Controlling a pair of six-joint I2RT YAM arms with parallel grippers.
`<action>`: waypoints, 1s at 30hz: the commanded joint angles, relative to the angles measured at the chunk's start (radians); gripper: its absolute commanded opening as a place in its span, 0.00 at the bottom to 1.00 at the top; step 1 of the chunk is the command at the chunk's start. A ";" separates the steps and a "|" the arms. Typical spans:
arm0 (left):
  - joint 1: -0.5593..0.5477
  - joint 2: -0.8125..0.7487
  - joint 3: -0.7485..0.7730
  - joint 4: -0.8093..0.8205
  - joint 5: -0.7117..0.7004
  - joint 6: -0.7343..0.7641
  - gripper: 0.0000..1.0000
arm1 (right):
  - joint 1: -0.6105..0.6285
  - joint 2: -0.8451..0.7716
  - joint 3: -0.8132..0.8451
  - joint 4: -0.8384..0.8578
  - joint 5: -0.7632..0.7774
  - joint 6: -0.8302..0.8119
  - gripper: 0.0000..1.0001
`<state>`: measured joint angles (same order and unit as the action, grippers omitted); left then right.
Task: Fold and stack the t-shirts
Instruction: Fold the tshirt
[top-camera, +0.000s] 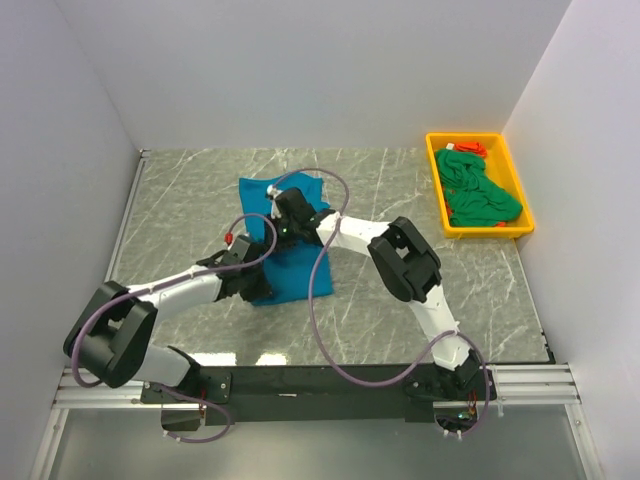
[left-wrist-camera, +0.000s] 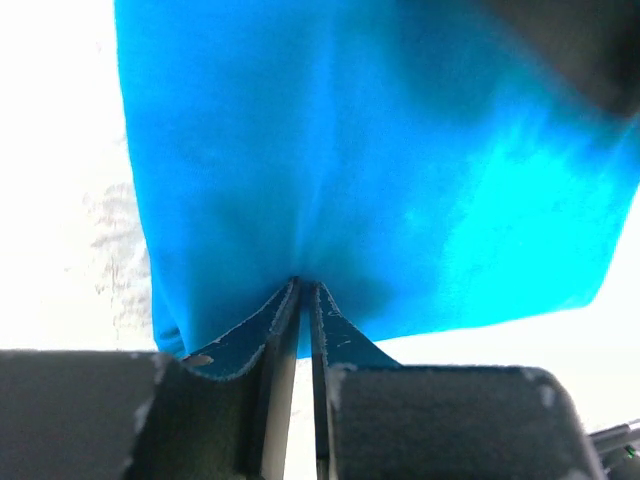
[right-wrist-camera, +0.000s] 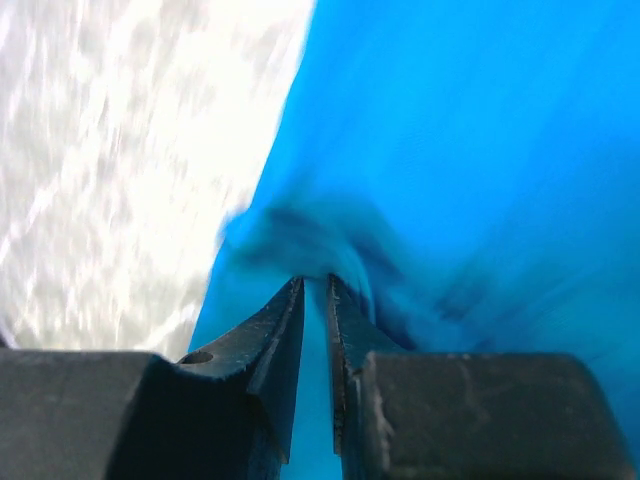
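Teal-blue t-shirt (top-camera: 296, 278): bright, smooth cloth, laid as a rectangle in the middle of the table (top-camera: 180, 200).
Left gripper (left-wrist-camera: 305, 287): almost closed; an edge of this shirt is pinched between the tips.
Right gripper (right-wrist-camera: 316, 282): almost closed; a bunched fold at the shirt's edge is gripped.
Green t-shirt (top-camera: 480, 195): crumpled in the yellow bin (top-camera: 437, 195), far right.
Hidden: the blue shirt's middle is covered by both arms from above; the right wrist view is blurred.
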<state>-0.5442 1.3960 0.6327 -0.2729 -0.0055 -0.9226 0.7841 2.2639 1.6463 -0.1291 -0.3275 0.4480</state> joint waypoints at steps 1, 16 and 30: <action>-0.008 -0.025 -0.060 -0.078 0.033 -0.022 0.17 | -0.069 0.045 0.144 -0.033 0.090 -0.009 0.22; -0.005 -0.169 0.053 -0.172 -0.045 -0.055 0.20 | -0.151 -0.271 -0.144 0.045 -0.037 -0.016 0.25; 0.227 -0.077 0.235 -0.111 0.013 0.080 0.31 | -0.152 -0.432 -0.467 0.169 -0.193 0.026 0.25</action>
<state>-0.3347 1.2602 0.8295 -0.4179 -0.0494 -0.9031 0.6323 1.8797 1.1889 -0.0296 -0.4854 0.4671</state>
